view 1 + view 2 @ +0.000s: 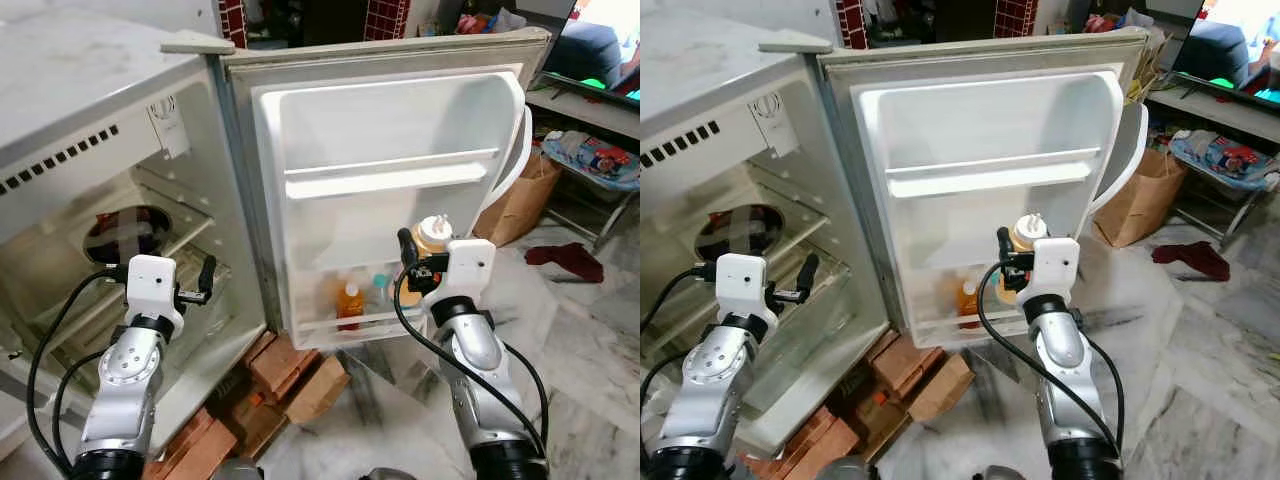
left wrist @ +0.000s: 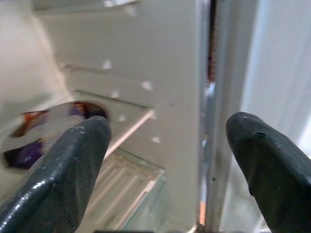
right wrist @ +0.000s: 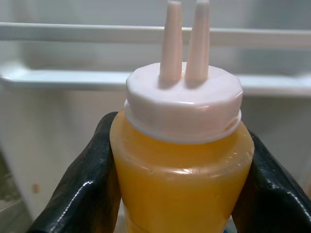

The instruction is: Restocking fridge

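Observation:
My right gripper is shut on a yellow squeeze bottle with a white twin-nozzle cap, held upright in front of the open fridge door, just above its bottom shelf. An orange bottle and a small teal-capped bottle stand on that bottom door shelf. My left gripper is open and empty at the front of the fridge compartment. A dark plate of food sits on a shelf inside.
Stacked bricks prop up the fridge at floor level. A brown paper bag stands to the right of the door, a red cloth lies on the marble floor, and a cluttered table is at the far right.

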Robot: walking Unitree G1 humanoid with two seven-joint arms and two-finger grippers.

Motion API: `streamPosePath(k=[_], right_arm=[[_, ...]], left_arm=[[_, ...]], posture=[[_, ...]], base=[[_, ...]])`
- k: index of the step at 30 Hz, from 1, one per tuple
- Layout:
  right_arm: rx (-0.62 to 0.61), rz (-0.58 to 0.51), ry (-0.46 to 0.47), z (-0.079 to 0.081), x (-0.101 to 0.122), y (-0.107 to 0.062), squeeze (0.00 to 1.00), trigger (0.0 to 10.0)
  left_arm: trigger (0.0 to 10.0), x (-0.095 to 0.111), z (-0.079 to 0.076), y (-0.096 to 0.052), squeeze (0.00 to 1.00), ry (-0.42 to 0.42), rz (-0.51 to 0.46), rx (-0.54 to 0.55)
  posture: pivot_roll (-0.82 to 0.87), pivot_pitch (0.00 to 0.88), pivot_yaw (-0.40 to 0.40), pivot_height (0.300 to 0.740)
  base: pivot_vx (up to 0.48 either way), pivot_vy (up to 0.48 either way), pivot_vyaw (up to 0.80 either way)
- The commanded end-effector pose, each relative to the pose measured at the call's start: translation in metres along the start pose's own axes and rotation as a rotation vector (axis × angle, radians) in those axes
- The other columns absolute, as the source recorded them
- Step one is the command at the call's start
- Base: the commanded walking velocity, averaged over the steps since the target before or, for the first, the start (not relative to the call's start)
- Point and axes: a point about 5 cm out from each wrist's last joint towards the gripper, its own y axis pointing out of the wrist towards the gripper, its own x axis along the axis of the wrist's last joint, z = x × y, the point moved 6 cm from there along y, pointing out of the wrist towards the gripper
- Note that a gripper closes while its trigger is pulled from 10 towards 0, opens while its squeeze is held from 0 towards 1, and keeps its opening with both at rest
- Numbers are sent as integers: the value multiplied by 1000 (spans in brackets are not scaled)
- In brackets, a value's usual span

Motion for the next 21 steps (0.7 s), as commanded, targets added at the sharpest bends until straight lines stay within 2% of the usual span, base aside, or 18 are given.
streamPosePath(k=[1, 4, 8, 13, 21], right_arm=[[26, -13, 1, 6, 6, 6, 0, 10000], [25, -11, -2, 6, 5, 7, 0, 10000], [23, -9, 4, 4, 5, 10, 0, 10000], [33, -15, 11, 8, 8, 13, 0, 10000], [57, -8, 8, 12, 7, 11, 0, 10000]], left_arm=[[10000, 2, 5, -1, 0, 7, -3, 18], [10000, 3, 5, -2, 0, 7, -6, 16], [10000, 9, 3, -1, 0, 7, -22, 12], [10000, 13, 1, 1, 0, 12, -33, 0], [10000, 11, -2, 2, 0, 5, -29, -7]], posture=[[35, 0, -49, 740], [36, 0, -50, 740], [42, 0, -55, 740], [38, 0, -59, 740], [28, 0, -64, 740]], base=[[0, 0, 794], [0, 0, 790], [0, 0, 0], [0, 0, 0], [295, 31, 0]])
